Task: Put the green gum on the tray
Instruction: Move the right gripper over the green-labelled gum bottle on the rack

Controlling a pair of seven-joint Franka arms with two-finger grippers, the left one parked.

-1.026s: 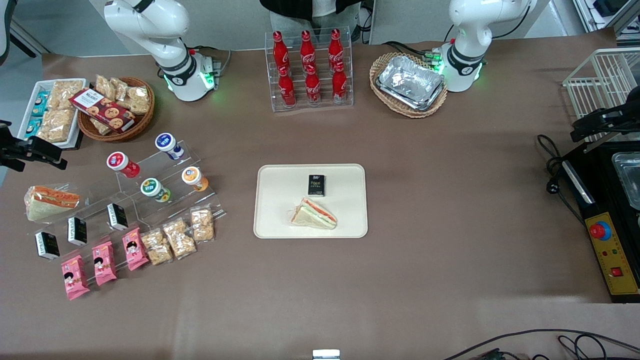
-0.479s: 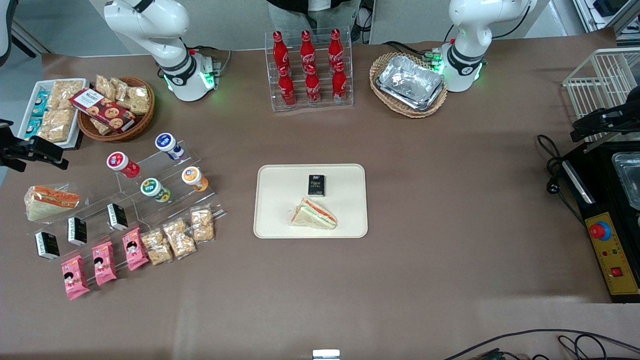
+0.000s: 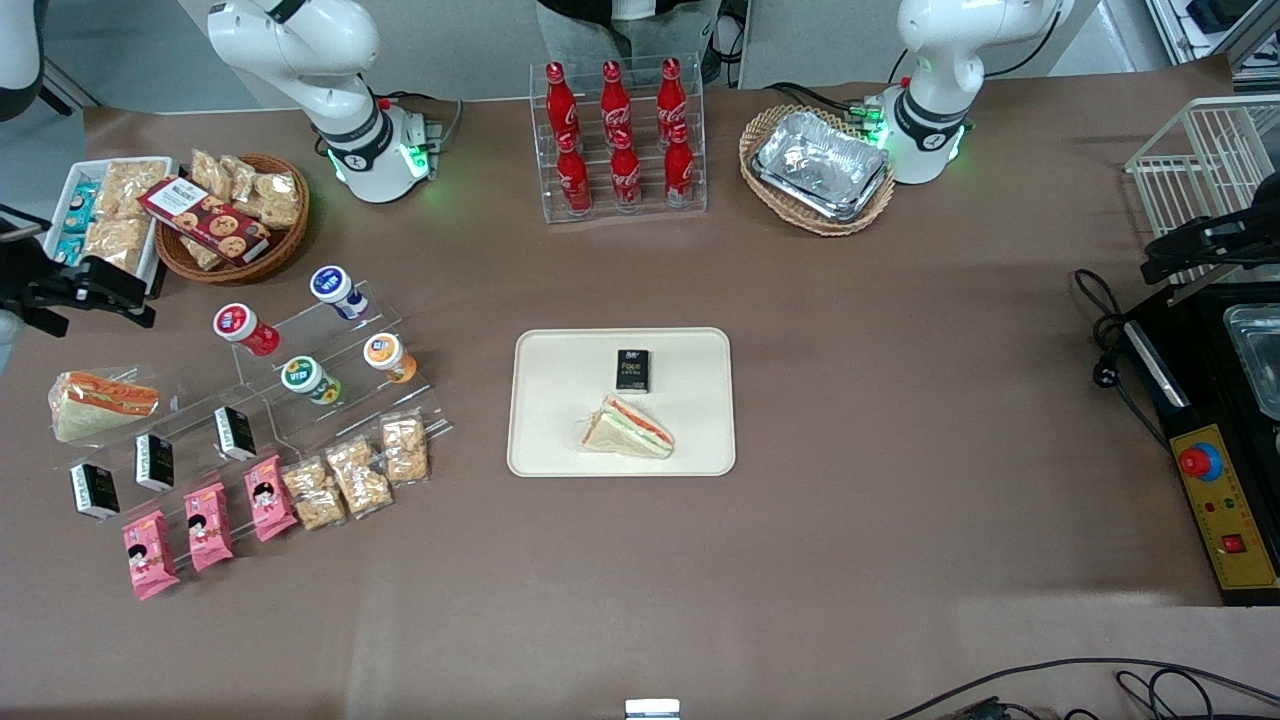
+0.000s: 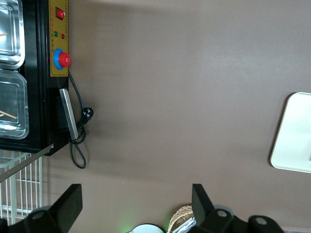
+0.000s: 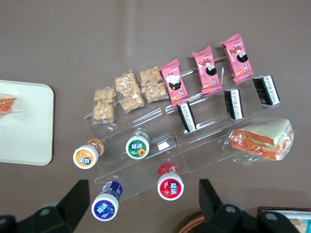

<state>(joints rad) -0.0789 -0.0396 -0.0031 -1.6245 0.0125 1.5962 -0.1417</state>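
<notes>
The green gum (image 3: 305, 378) is a small bottle with a green-rimmed white lid and lies on the lower step of a clear acrylic stand (image 3: 330, 345), beside the orange-capped bottle (image 3: 388, 357). It also shows in the right wrist view (image 5: 137, 146). The cream-white tray (image 3: 560, 400) lies mid-table and holds a wrapped sandwich (image 3: 628, 428) and a small black box (image 3: 632, 370). Its corner shows in the right wrist view (image 5: 24, 121). My gripper (image 3: 110, 295) hangs open and empty, high above the working arm's end of the table, to the side of the stand. In the right wrist view, the gripper (image 5: 141, 204) is clear of the bottles.
A red-capped bottle (image 3: 243, 328) and a blue-capped bottle (image 3: 335, 290) lie on the stand's upper step. Pink packets (image 3: 205, 525), black boxes (image 3: 155, 460) and a wrapped sandwich (image 3: 100, 402) sit nearer the camera. A snack basket (image 3: 232, 215), a cola rack (image 3: 618, 135) and a foil-container basket (image 3: 818, 168) stand farther back.
My gripper has shifted a little toward the stand and farther from the front camera. Nothing on the table has moved.
</notes>
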